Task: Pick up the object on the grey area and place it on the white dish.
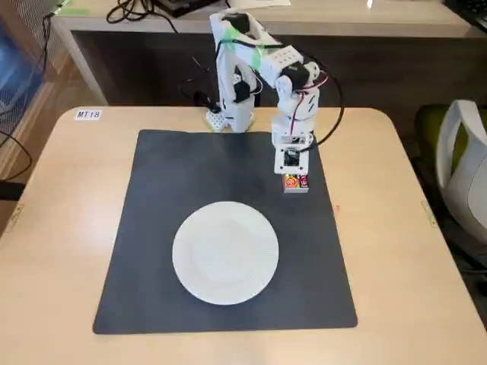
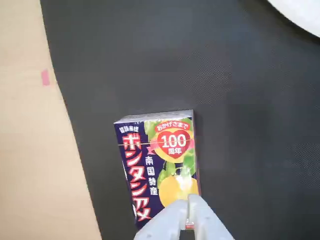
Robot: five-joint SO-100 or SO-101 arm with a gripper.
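Bare grey mat [image 1: 167, 198] between box [image 1: 296, 182] and white dish [image 1: 225, 252]; nothing blocks passage.

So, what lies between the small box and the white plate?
Only bare grey mat separates the box from the plate; the fixed view shows this.

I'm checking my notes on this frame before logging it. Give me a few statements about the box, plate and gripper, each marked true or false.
1. The box lies on the grey mat. True.
2. The white plate has the box on it. False: the plate is bare; the box is on the mat.
3. The gripper is at the box's edge. True.
4. The plate sits on the wooden tabletop. False: it rests on the mat.
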